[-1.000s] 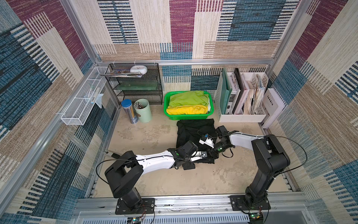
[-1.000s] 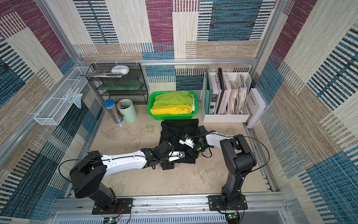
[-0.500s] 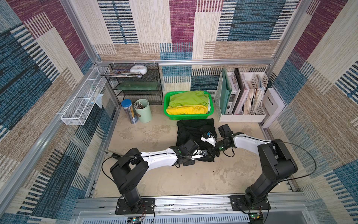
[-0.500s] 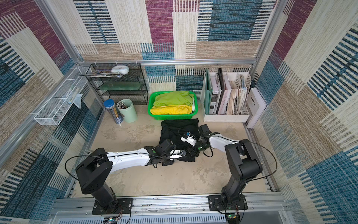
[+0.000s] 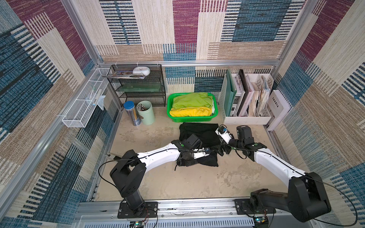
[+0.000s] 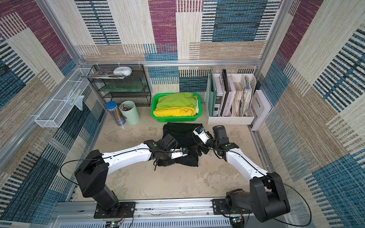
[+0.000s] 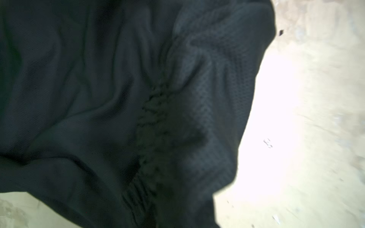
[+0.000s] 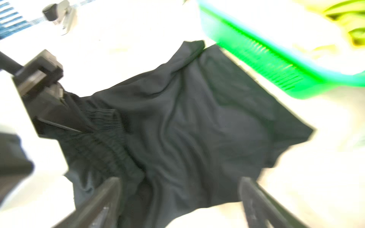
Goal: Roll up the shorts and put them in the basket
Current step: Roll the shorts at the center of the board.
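The shorts (image 5: 199, 131) lie on the tabletop (image 5: 187, 183), just in front of the green basket (image 5: 192, 118). The waistband end is bunched toward the arms. The left gripper (image 8: 59, 102) is clamped on the gathered waistband. The right gripper (image 8: 179, 181) is spread wide above the fabric and holds nothing.

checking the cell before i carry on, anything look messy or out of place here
Only small things. The shorts lie flat at the far end but bunched at the near end, where the left pincer is shut on them, and a drawstring trails onto the table. A white book leans outside the file organizer.
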Motion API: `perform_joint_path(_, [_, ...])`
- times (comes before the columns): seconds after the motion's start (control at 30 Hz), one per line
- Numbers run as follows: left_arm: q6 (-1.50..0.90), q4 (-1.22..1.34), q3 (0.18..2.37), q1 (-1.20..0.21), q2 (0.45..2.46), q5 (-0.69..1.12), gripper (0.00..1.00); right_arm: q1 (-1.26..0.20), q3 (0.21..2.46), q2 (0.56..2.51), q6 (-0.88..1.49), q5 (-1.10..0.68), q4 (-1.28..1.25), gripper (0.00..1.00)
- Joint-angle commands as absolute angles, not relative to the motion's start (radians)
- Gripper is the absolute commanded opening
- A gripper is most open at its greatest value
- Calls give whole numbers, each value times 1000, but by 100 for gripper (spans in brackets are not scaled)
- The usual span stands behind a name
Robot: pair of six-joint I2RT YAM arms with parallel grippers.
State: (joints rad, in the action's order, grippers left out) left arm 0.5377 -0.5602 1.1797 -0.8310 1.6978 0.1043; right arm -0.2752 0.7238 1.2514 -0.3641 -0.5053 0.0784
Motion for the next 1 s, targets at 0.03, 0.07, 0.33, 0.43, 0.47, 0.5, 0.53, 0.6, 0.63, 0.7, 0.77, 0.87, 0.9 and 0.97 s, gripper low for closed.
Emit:
perform_joint_path(0.03, [546,-736,1251,-801,1706,225,15,-275,743,1209,-376,-451,112,100])
perform_joint_path(0.07, [552,-763,1269,-793,1713,247,15,-275,742,1192,-395,-450,125,99])
perform_joint_path(0.33, [579,-955,1408,-760,1828,396,14,-333,696,1070,-532,-464,174,99])
perform_joint_path(0.43, [590,-1036,1465,-743,1888,452,13,-381,671,1015,-589,-437,178,99])
perform_joint_path(0.47, [593,-1071,1490,-735,1912,469,14,-403,657,996,-608,-424,177,99])
perform_joint_path(0.5, [599,-1109,1516,-723,1938,489,14,-424,639,977,-627,-415,171,99])
perform_joint_path(0.53, [600,-1133,1538,-712,1957,505,14,-443,623,963,-647,-403,169,99])
perform_joint_path(0.6, [602,-1162,1570,-692,1992,532,13,-506,581,934,-684,-331,154,99])
perform_joint_path(0.63, [606,-1167,1580,-685,2005,543,13,-532,564,921,-700,-302,148,99])
perform_joint_path(0.7, [611,-1184,1600,-673,2032,562,13,-589,527,899,-732,-248,118,99])
perform_joint_path(0.77, [612,-1195,1621,-664,2063,559,13,-633,497,883,-750,-227,81,99])
perform_joint_path(0.87, [612,-1226,1663,-656,2119,545,13,-680,468,892,-772,-194,44,100])
perform_joint_path(0.9, [611,-1232,1674,-654,2135,546,13,-691,462,908,-776,-178,35,97])
perform_joint_path(0.97, [611,-1242,1691,-652,2163,555,13,-708,455,943,-774,-158,10,96])
